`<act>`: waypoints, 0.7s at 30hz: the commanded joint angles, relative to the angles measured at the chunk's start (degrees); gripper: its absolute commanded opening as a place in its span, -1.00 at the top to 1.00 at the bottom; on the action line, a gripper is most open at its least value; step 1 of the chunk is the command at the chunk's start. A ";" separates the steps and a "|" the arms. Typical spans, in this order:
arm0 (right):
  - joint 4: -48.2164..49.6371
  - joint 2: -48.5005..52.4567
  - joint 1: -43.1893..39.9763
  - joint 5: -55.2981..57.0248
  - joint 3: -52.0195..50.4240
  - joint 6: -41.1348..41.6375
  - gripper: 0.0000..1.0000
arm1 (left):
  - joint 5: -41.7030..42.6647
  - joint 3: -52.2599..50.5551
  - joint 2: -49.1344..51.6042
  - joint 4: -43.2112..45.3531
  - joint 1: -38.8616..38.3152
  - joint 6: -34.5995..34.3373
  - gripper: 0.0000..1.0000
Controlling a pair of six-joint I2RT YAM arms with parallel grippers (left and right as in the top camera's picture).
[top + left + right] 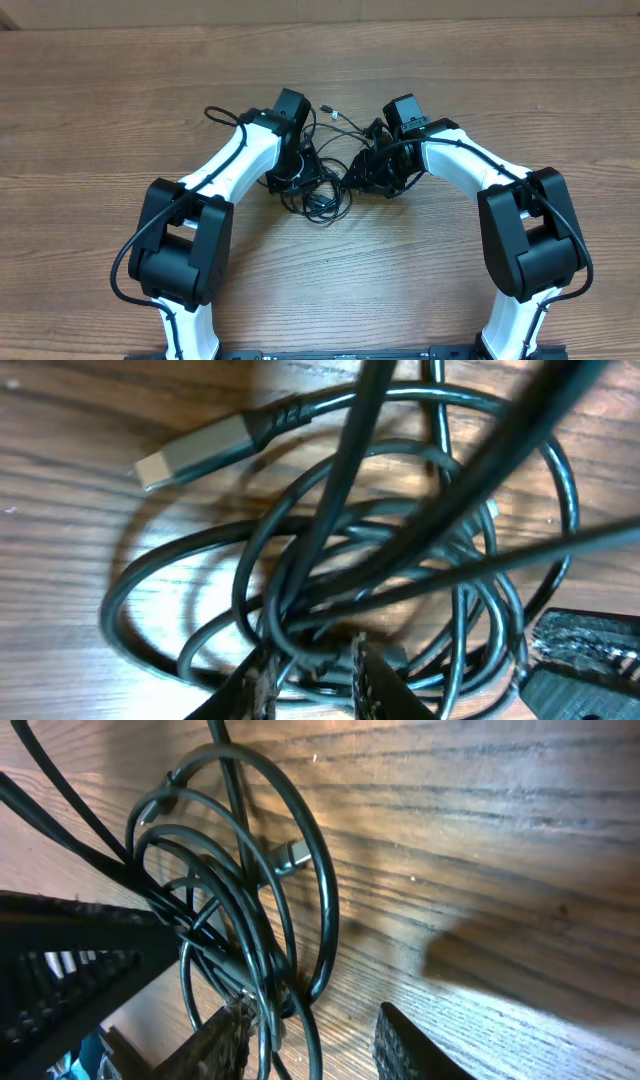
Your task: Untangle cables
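Left tool [312, 678]: fingers a little apart, strands running between them; clamped or slack, I cannot tell.
Right tool [315, 1045]: released, fingers part open, strands against one finger.
Hidden: from overhead my arms [240, 160] cover both tools and part of the heap; the nearest strands blur.
Cables [322, 195]: thin, black, looped over one another in one tangle, mid-bench [120, 100], between my arms.
Plug [195, 455]: pale flat end, lying on the bench.
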 commanded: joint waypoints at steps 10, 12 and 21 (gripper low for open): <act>1.25 0.50 4.28 6.88 -0.31 0.94 0.22 | -0.94 -3.37 0.46 6.45 -0.92 -2.91 0.54; 1.51 0.50 4.76 9.11 -0.31 2.78 0.22 | -0.94 -3.43 0.46 6.36 -0.96 -2.91 0.51; 2.43 0.50 4.96 9.99 -0.35 3.50 0.23 | -3.85 -5.01 0.46 7.63 -1.31 -4.90 0.54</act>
